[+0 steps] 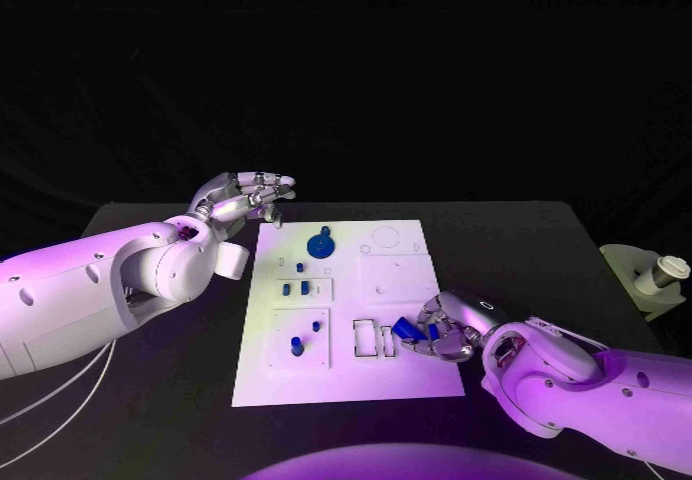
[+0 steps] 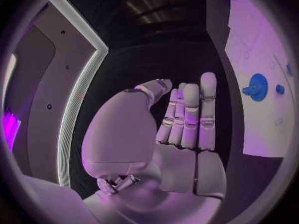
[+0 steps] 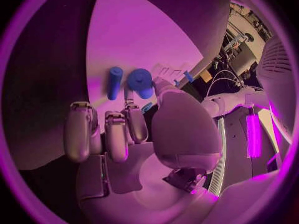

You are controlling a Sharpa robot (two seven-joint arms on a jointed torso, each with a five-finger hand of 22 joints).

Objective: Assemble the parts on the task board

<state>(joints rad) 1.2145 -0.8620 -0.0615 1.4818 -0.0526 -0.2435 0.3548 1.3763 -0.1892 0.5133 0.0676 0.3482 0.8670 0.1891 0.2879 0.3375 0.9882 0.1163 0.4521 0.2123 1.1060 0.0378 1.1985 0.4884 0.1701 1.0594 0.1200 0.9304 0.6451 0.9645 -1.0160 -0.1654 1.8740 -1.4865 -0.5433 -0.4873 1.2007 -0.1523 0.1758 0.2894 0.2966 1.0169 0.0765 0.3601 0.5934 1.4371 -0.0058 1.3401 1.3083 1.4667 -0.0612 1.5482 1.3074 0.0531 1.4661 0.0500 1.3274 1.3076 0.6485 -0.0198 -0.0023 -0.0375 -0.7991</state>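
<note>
Fingers of the right hand [image 1: 444,335] curl in over the near right part of the task board [image 1: 411,375], and a small blue part [image 1: 410,329] sits right at their tips. From the head view it looks pinched there, just beside the little slot cut-outs [image 1: 372,338] in the board. In the right wrist view the right hand's fingers [image 3: 109,134] bend close together, and two blue parts show by them: a thin blue peg [image 3: 115,82] and a fat blue round part [image 3: 141,82]. The fat one is held between the thumb [image 3: 177,119] and a finger.

The left hand [image 1: 245,196] is up off the table near the far left corner of the board. Its fingers are bent in a bit and hold nothing. In the left wrist view its fingers [image 2: 190,114] stand straight up side by side, close together, with the thumb [image 2: 152,89] next to them, and nothing is between them.

More blue parts stay on the board, well apart from both hands. A big blue gear [image 1: 322,243] lies at the far middle. Small blue pegs [image 1: 294,289] stand in a square frame on the left side, and another blue peg [image 1: 297,344] stands in the frame nearer the robot. The black table [image 1: 534,240] is under it all. A white stand [image 1: 652,275] with a small white cup shape sits at the right edge of the table.
</note>
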